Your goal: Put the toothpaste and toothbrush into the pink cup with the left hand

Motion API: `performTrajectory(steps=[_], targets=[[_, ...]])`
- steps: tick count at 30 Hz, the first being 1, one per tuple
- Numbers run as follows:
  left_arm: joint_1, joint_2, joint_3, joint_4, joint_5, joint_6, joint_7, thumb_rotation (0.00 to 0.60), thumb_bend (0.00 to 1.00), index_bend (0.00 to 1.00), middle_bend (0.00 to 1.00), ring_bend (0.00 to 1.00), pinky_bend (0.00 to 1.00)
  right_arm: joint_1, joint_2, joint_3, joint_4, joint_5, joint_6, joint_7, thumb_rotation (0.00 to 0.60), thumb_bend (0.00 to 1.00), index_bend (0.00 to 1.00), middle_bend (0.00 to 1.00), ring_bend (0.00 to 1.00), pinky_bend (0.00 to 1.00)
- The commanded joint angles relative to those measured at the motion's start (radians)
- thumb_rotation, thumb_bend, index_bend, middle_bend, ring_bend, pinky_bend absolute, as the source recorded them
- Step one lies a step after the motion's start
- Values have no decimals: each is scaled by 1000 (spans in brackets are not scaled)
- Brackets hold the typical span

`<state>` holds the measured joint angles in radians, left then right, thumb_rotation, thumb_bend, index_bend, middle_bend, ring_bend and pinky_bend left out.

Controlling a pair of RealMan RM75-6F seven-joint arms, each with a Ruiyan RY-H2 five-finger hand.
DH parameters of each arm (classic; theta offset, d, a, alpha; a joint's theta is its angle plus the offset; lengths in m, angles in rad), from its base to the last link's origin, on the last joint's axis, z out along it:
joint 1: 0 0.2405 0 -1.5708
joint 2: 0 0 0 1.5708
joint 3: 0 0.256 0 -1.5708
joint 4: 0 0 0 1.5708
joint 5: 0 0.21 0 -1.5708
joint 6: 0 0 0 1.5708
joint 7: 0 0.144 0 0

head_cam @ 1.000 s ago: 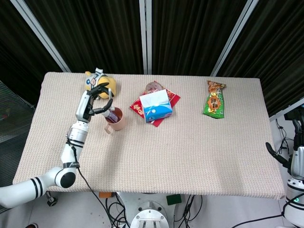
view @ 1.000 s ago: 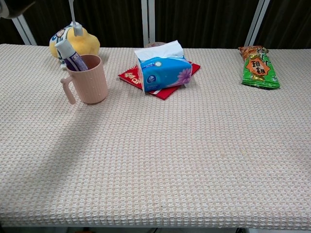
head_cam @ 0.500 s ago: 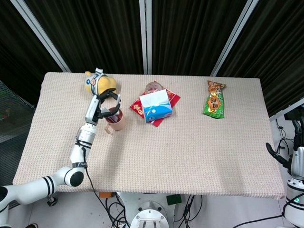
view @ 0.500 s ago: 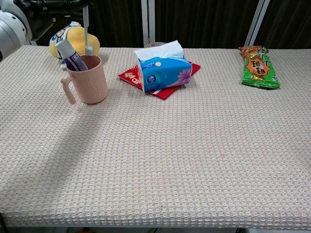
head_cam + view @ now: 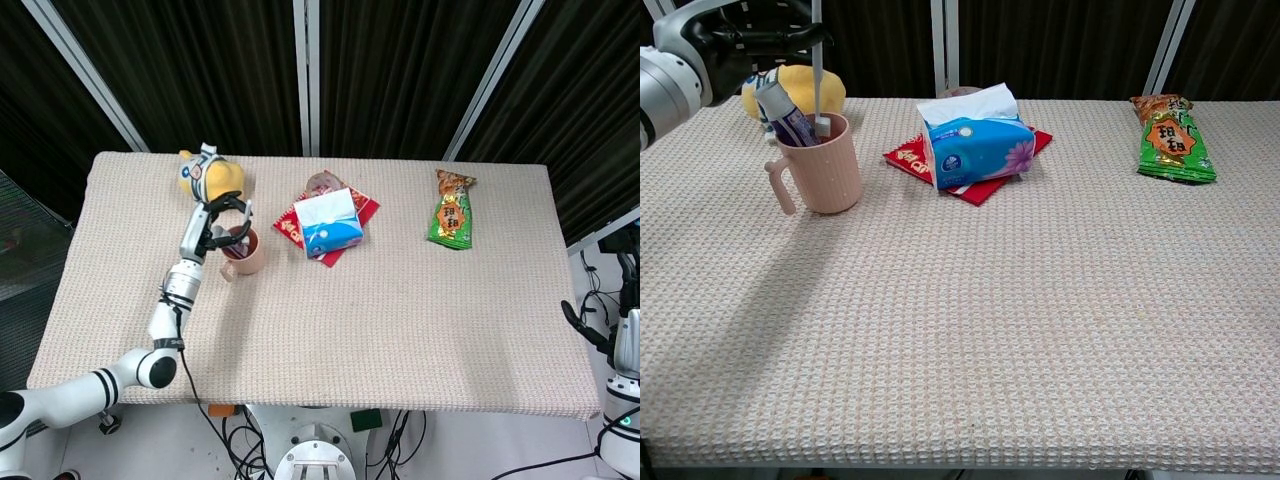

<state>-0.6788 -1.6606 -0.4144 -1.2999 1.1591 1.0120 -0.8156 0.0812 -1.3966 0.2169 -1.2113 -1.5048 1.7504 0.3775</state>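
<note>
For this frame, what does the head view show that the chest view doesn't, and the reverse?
Only the head view shows the whole left arm leading to the left robot hand, the right robot hand off the table's right edge, and the cables below the table.

Only the chest view shows the toothbrush hanging upright, its head at the rim of the pink cup, and the toothpaste leaning inside.

Both show the tissue box, green snack bag and yellow toy.
</note>
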Motion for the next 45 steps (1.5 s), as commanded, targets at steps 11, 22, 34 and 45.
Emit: performTrajectory(steps=[11, 22, 34, 45], targets=[[8, -2, -3, 24, 12, -35, -70, 600, 333, 637, 455, 173, 239, 2, -2, -3, -1, -3, -4, -6, 600, 460, 0, 0, 0, 0], [10, -13, 20, 74, 76, -34, -135, 600, 333, 475, 373, 167, 230, 0, -4, 0, 2, 4, -5, -6, 600, 466, 0, 0, 0, 0], [26, -39, 25, 114, 104, 30, -160, 600, 333, 265, 300, 141, 225, -2, -6, 0, 7, 5, -5, -2, 600, 466, 0, 0, 0, 0], [152, 162, 91, -16, 254, 263, 45, 600, 316, 282, 226, 119, 208, -6, 8, -1, -2, -7, 10, -7, 600, 465, 0, 0, 0, 0]])
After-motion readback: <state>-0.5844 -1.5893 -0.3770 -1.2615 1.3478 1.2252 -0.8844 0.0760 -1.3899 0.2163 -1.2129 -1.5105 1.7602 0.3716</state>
